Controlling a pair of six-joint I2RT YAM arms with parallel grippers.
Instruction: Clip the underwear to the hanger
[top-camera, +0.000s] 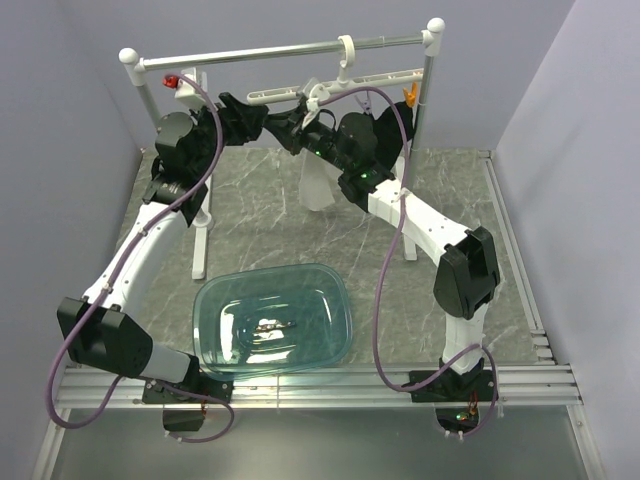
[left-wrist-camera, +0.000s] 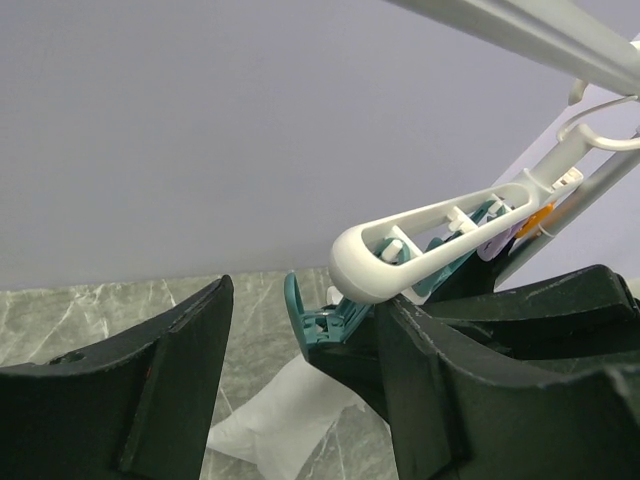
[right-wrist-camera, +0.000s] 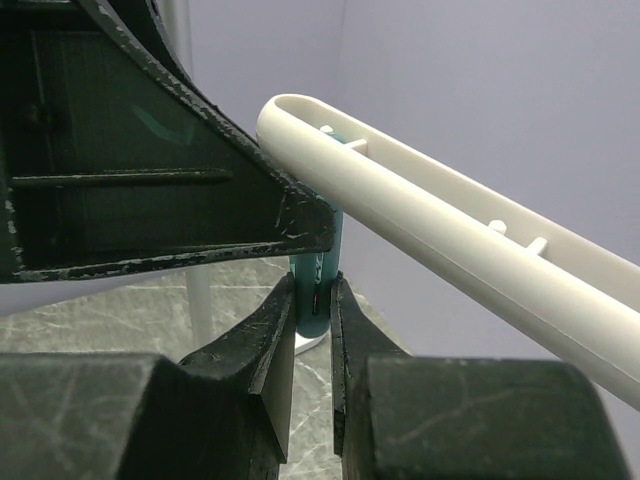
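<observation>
Your left pincer (left-wrist-camera: 308, 298) stands wide open, gripping nothing, at the rounded left end of the hanger (left-wrist-camera: 360, 270). The underwear (top-camera: 318, 185) hangs down just beneath both pincers, over the desk (top-camera: 260, 215). Your right pincer (right-wrist-camera: 312, 292) is pinched tight on a teal peg (right-wrist-camera: 315, 262).

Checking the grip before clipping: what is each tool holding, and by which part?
Right tool pinches a teal peg by its lower end, under the hanger. Left tool is open, holding nothing.
</observation>
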